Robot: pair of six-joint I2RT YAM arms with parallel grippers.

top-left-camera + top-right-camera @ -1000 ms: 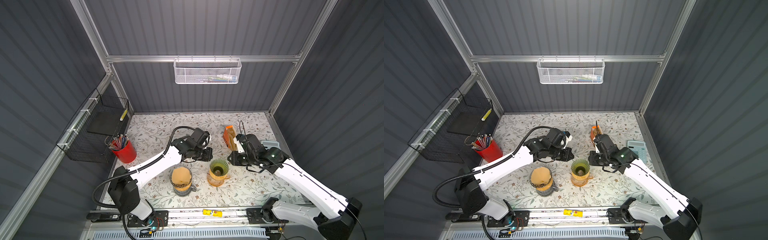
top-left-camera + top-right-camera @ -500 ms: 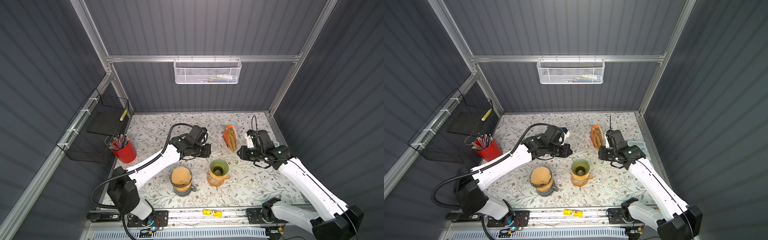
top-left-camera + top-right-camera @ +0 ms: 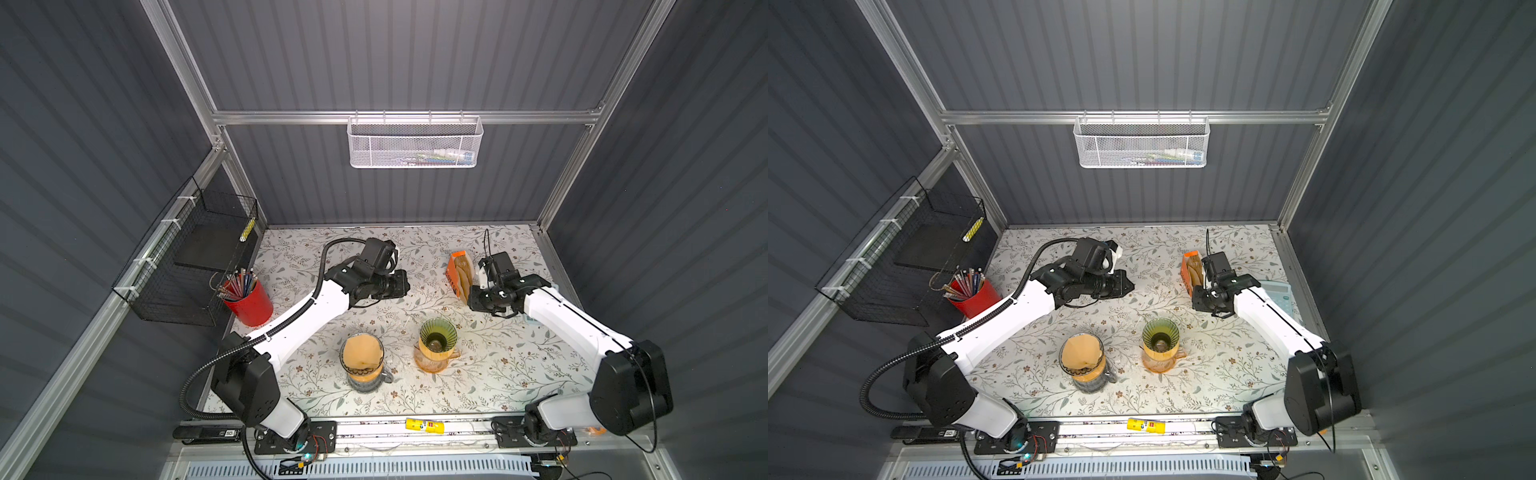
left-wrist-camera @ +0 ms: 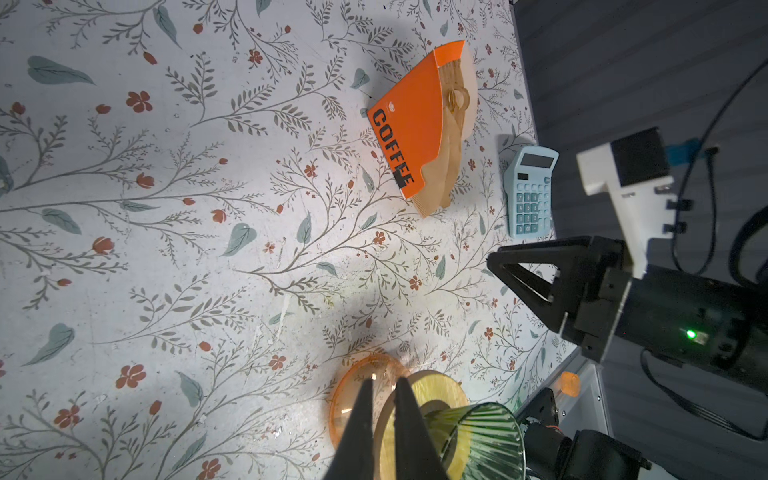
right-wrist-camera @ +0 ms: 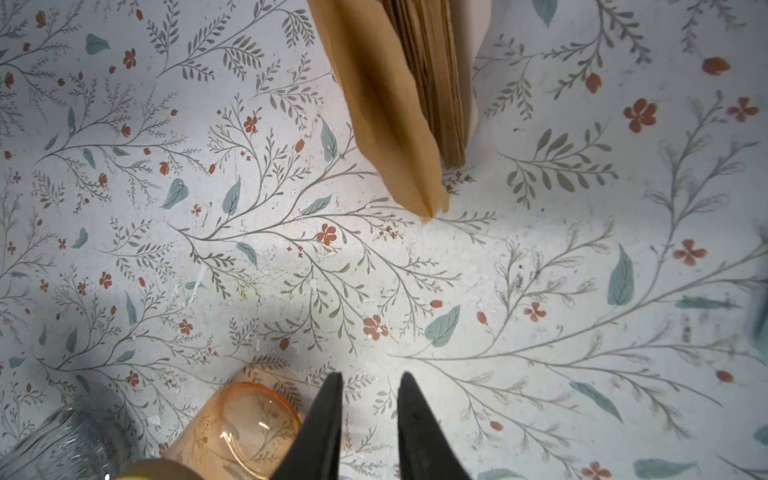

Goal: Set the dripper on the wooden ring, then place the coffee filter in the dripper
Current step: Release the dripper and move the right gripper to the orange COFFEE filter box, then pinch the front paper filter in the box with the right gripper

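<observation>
Where the black wire basket hangs on the left wall, a red cup of pencils stands just beside it at the edge of the floral tabletop. Next comes the left hand, held over the middle of the tabletop behind the two brewers. In the left wrist view its two black fingers stand almost together, with a thin slit between them and nothing in it.

Near the front, a clear glass jug carries one brown paper filter opened out in its mouth. Just to its right, and apart from it, the green ribbed glass dripper stands on an orange glass server. Its ribbed inner wall shows all the way down in both top views.

Behind and to the right lies the orange card box printed COFFEE. The stack of brown paper filters fans out of its open side and rests on the tabletop. The right hand hangs just beside the near end of that stack, not touching it. In the right wrist view its fingers are parted, with only tabletop showing between them, and it holds nothing.

A pale blue calculator lies beyond the right arm, near the right wall.
</observation>
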